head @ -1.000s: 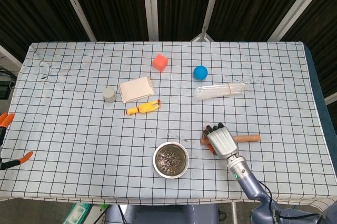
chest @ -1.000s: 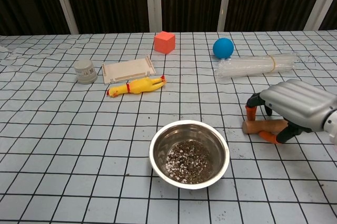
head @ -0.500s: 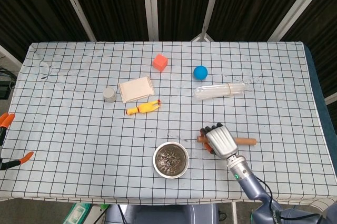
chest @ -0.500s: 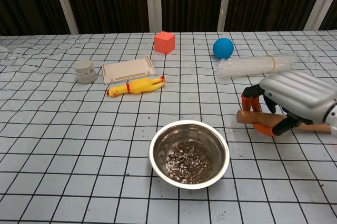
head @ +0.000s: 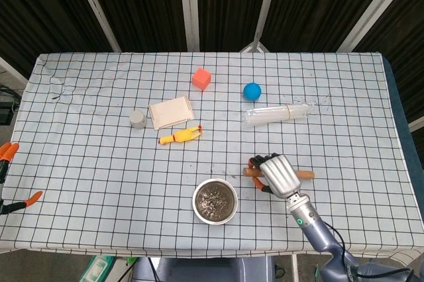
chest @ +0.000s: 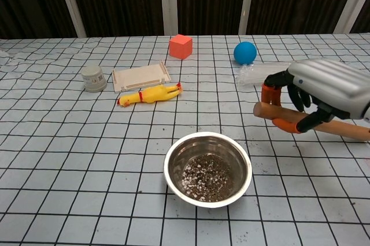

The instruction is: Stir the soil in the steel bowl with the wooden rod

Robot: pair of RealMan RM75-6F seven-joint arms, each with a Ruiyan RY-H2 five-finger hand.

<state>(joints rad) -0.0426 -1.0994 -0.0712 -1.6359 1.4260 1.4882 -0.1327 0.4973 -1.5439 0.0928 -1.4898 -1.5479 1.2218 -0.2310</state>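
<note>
Since 1 s ago the right hand has lifted the wooden rod off the tabletop & carried it a bit left, toward the steel bowl; rod now hangs roughly level in the air, right end tilted slightly lower in chest view. Fingers are wrapped around the rod near its left end, orange tips showing under and over it. In head view same hand sits just right of & a little above the bowl, rod sticking out to the right of it.

Bowl stands near the front edge of the tabletop, w/ dark soil flecked with white bits in the bottom; rod not over the bowl yet, its left end is above the cloth to the bowl's upper right. Some soil crumbs lie scattered on the checked cloth around the bowl.

Left hand: only orange fingertips at the far left edge of head view, fingers apart, holding nothing.

Elsewhere: yellow rubber chicken, flat wooden tray, small grey cup, red cube, blue ball, clear plastic bundle behind the right hand.
</note>
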